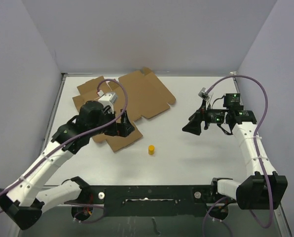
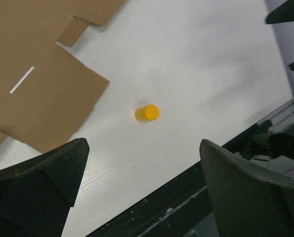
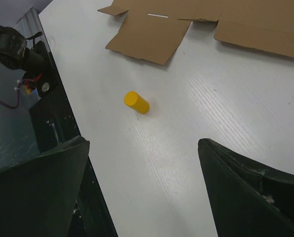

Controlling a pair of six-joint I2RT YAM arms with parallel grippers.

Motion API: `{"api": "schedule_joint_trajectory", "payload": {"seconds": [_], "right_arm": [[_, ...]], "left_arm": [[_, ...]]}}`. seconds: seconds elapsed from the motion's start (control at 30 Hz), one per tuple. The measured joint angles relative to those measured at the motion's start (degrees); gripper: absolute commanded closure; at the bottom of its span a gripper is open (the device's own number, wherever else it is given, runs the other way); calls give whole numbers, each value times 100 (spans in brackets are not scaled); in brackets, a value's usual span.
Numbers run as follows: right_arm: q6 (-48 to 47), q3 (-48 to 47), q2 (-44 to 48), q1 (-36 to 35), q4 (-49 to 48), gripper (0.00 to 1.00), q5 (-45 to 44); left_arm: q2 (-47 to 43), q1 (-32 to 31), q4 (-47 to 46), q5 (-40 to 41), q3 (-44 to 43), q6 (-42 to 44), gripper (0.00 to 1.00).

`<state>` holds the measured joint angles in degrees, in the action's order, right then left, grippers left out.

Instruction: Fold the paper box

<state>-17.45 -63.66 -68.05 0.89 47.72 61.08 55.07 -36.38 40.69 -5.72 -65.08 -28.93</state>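
The paper box (image 1: 139, 96) is a flat brown die-cut cardboard sheet with flaps, lying unfolded at the back left of the white table. It also shows in the left wrist view (image 2: 33, 79) and the right wrist view (image 3: 186, 19). My left gripper (image 1: 125, 126) hovers above the sheet's near flap, open and empty; its fingers (image 2: 48, 182) stand wide apart. My right gripper (image 1: 194, 126) hangs over bare table at the right, open and empty, well apart from the sheet.
A small yellow cylinder (image 1: 151, 149) stands on the table just in front of the sheet, between the arms; it shows in the left wrist view (image 2: 147, 113) and the right wrist view (image 3: 136, 102). The black base rail (image 1: 152, 192) runs along the near edge.
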Motion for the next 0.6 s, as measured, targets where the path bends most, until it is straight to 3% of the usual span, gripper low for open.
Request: {"api": "schedule_joint_trajectory", "payload": {"seconds": [0.07, 0.2, 0.3, 0.6], "right_arm": [[-81, 175, -37, -7, -146, 2, 63], [-365, 540, -212, 98, -433, 2, 323], [-516, 758, -564, 308, -629, 2, 584], [-1071, 811, -1412, 702, -411, 2, 859]], "left_arm": [[315, -13, -9, 136, 42, 98, 3], [1259, 264, -107, 190, 26, 391, 19], [2269, 387, -59, 326, -459, 658, 28], [4684, 219, -52, 868, -1821, 1397, 31]]}}
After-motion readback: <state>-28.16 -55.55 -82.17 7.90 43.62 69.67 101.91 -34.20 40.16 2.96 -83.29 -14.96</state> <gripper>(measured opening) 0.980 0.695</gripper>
